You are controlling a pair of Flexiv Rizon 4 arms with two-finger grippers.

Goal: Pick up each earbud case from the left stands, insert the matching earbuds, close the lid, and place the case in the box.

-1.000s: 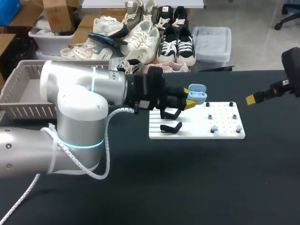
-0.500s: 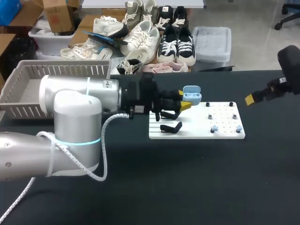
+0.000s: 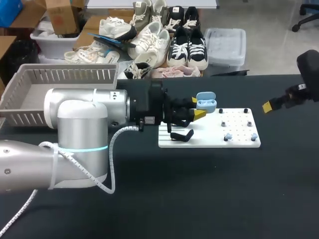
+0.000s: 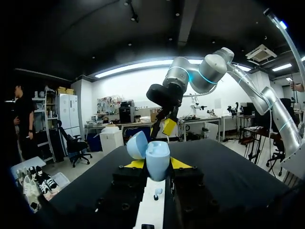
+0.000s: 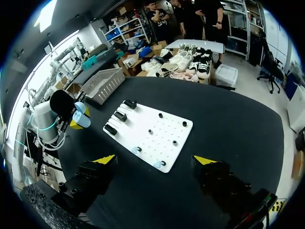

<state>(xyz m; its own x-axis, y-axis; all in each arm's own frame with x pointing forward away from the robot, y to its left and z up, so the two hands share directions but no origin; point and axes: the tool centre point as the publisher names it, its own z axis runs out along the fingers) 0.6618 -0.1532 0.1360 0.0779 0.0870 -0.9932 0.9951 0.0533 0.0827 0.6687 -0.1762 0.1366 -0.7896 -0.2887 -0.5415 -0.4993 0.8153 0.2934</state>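
Head view, left arm: it comes in from the left. My left end effector [image 3: 198, 111] is clamped on the light blue earbud case [image 3: 206, 102], lid up, by the far edge of the white board [image 3: 239, 130] near the black stands [image 3: 182, 135].
Head view, board: it lies flat on the black counter [image 3: 199, 189], with small earbuds [image 3: 228, 136] sitting on its right part.
Head view, right arm: my right end effector [image 3: 273, 105] hangs off the board's right end, well apart from the case.
Head view, basket: the grey basket [image 3: 30, 94] stands at the counter's far left corner.
Left wrist view, grip: the earbud case [image 4: 157, 160] sits between my yellow tips, both touching its sides, with its lid tilted open. My right end effector [image 4: 167, 127] hangs ahead, beyond the case.
Right wrist view, grip: my right end effector [image 5: 155, 160] is spread wide with nothing between its fingers.
Right wrist view, ahead: the white board [image 5: 147, 131] lies ahead of my fingers. The earbud case [image 5: 81, 118] is held just off the board's stand end, and the basket [image 5: 102, 83] stands beyond it.
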